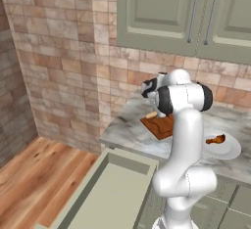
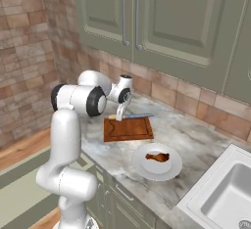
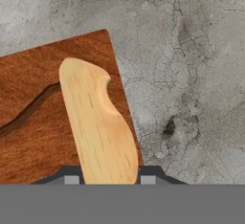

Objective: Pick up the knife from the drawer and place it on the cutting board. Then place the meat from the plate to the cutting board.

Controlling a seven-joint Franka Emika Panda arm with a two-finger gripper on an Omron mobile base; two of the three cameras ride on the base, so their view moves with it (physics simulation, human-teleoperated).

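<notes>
The first step is in hand, by my reading: the knife is out of the drawer [image 1: 105, 194], which stands pulled open and bare below the counter's edge, and is being carried to the cutting board [image 2: 127, 128]. Taking the board as the landmark and going left to right in the right base view: the gripper [image 2: 119, 117] hangs over the board's back left corner, its jaws closed narrowly on the knife [image 2: 135, 116] by the tan handle, with the grey-blue blade reaching out to the right along the board's far edge. In the hand view the wooden handle [image 3: 98, 122] rises from between the finger tips [image 3: 72, 179], lying over the board's corner with bare marble counter [image 3: 191, 74] beyond it; whether the knife touches the wood or hangs just above it I cannot tell. To the right of the board and nearer the counter's front sits the plate [image 2: 157, 162] with the meat [image 2: 158, 157] on it, untouched. The next move likely calls for lowering the knife flat onto the board, more toward its middle, before the jaws let go.
</notes>
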